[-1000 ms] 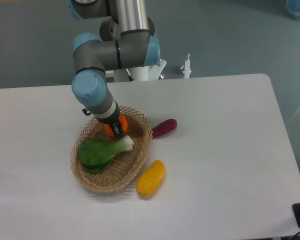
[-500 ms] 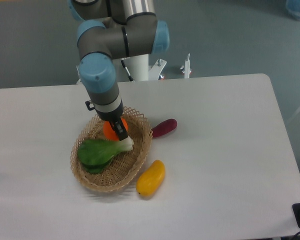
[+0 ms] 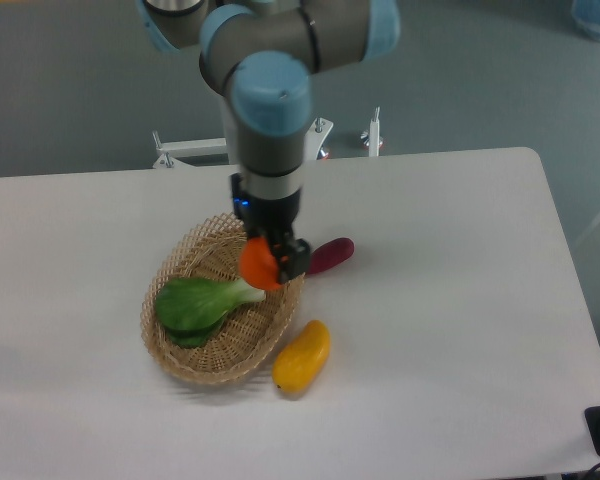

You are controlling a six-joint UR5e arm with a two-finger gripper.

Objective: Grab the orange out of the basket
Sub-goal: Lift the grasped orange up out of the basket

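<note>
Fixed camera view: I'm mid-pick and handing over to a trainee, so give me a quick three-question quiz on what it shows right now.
1. True or false: the gripper is shut on the orange.
2. Which item lies inside the basket? A) the yellow mango B) the leafy green vegetable C) the purple eggplant
3. Fill in: the mango lies on the white ____, just outside the basket's rim.

Key
1. True: the fingers clamp the orange, above the basket's right rim.
2. B: the mango and eggplant both lie outside the basket.
3. table
</note>
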